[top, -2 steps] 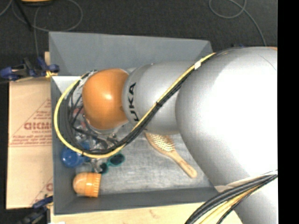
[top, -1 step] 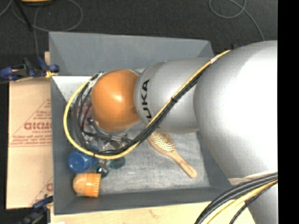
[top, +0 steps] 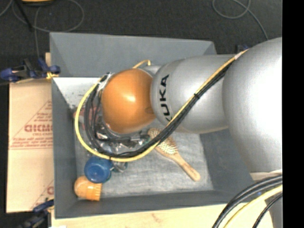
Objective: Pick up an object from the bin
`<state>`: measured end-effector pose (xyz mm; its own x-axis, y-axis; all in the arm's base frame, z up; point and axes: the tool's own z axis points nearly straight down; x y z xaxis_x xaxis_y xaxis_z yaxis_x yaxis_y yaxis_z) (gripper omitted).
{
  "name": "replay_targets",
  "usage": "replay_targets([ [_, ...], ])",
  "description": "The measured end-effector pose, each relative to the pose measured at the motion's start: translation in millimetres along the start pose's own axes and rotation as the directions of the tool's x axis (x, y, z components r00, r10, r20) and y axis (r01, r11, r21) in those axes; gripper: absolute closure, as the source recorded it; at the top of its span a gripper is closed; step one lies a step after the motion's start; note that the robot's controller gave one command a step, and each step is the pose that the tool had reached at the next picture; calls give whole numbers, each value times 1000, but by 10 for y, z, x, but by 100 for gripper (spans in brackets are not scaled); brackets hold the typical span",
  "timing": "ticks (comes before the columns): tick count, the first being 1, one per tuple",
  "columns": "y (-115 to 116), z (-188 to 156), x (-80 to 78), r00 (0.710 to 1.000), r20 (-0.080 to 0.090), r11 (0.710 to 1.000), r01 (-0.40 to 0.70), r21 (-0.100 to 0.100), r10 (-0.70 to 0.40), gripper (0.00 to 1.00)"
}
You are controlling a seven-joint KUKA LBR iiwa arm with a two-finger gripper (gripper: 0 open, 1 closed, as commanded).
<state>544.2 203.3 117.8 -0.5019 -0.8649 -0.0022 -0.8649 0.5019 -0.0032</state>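
As arm (top: 199,99) stoops, hand (top: 112,148) seemingly beside blue cup (top: 97,171).

Bin (top: 64,127) grey. Blue round cap (top: 98,170); orange-tan knob (top: 88,189); light-wood hairbrush (top: 180,160). Wrist cover (top: 126,101) orange, arm (top: 213,99) silver w/ blk lettering.

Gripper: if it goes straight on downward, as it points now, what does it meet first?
Probably the bin floor, though the gripper hides what lies beneath it. The blue cup sits close beside it and might be touched instead; depth is unclear.
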Motion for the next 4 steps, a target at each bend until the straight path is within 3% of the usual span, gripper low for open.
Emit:
replay_targets([
  [1,58,-95,42,1000,1,1000,20,-4,-20,100],
  [2,67,-91,46,972,0,972,-234,-3,234,100],
  [3,73,-205,6,978,-3,978,-209,-3,209,100],
  [4,59,-5,60,1000,5,1000,8,2,-8,100],
])
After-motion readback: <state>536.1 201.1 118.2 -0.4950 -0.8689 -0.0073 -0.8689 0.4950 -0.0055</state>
